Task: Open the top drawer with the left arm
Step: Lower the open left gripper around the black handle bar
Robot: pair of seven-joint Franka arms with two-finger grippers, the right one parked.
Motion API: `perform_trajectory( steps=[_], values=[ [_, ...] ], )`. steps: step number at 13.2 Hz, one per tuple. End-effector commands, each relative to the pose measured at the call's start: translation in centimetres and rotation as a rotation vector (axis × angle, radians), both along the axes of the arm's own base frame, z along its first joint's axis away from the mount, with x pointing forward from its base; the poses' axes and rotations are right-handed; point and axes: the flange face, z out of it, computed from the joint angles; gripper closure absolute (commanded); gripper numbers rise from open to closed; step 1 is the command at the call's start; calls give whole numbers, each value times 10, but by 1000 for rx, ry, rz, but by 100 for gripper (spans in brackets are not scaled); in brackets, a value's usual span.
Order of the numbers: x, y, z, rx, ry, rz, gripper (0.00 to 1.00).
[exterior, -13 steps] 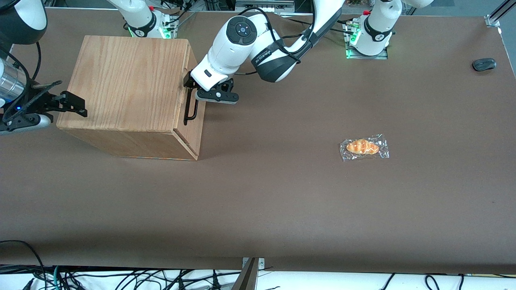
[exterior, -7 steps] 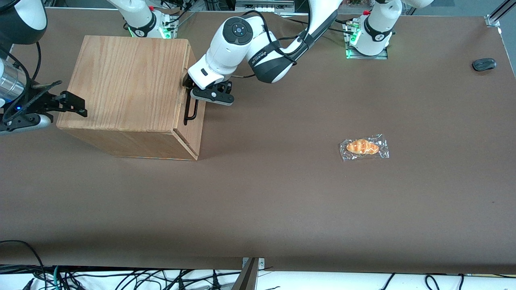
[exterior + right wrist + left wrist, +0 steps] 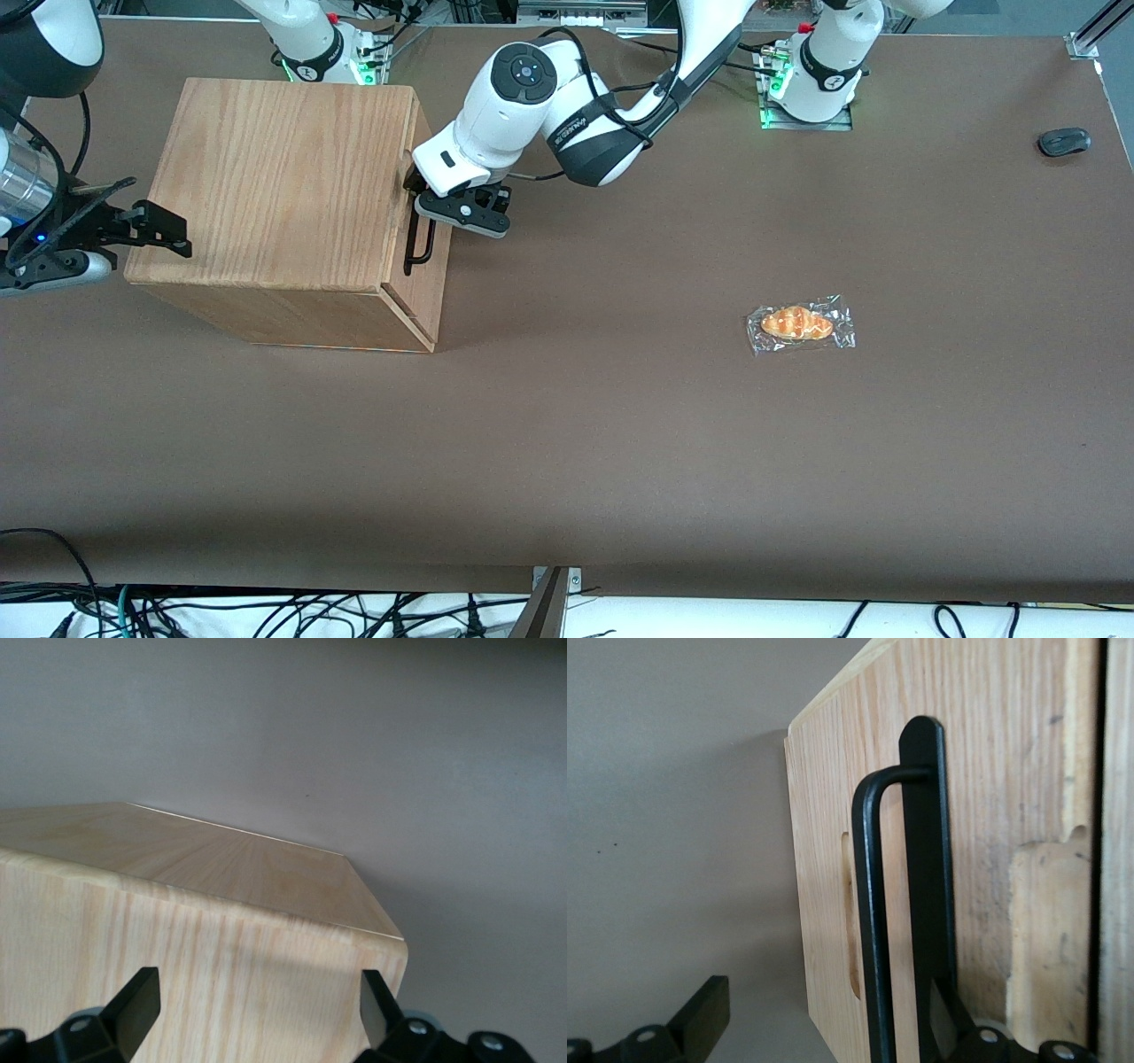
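While the gripper [image 3: 423,197] sits at the cabinet [image 3: 275,186] front with its jaws apart around the black handle [image 3: 877,930], bare table [image 3: 620,425] spreads before the cabinet front. At the cabinet's top, the drawer [image 3: 833,868], pale wood, looks nearly shut.

The top drawer [image 3: 983,815] is showing matt, grained light wood; its handle [image 3: 873,921] is looking like smooth black metal, slightly glossy
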Motion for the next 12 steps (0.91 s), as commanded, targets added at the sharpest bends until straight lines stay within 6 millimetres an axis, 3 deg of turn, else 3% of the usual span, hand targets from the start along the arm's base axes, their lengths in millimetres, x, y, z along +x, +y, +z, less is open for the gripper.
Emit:
perform_trajectory(
  steps=[1, 12],
  values=[
    [1, -6, -7, -6, -9, -26, 0],
    [-4, -9, -16, 26, -32, -46, 0]
  ],
)
